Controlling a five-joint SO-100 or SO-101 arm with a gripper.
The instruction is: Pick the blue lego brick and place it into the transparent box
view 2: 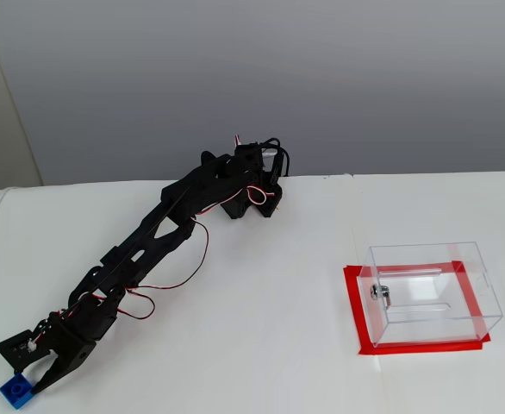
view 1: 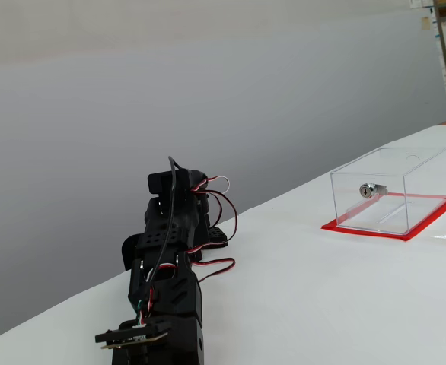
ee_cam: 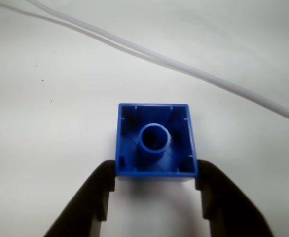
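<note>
At the near left corner of the table (view 2: 261,345) in a fixed view, the blue brick (ee_cam: 156,140) lies hollow side up between the gripper (ee_cam: 154,190) fingers, which stand open about brick-wide, flanking its near edge without clamping it. Reaching a little further before closing would give a fuller hold. The clear box (view 2: 429,291) sits well apart.

One blue lego brick (ee_cam: 156,140), far left in a fixed view (view 2: 15,391). One transparent box (view 2: 429,291) on the right, one silver lock (view 2: 381,293) on its wall. One black arm (view 2: 149,250), one gripper (ee_cam: 154,197). Two pale cables (ee_cam: 194,69) across the wrist view.
</note>
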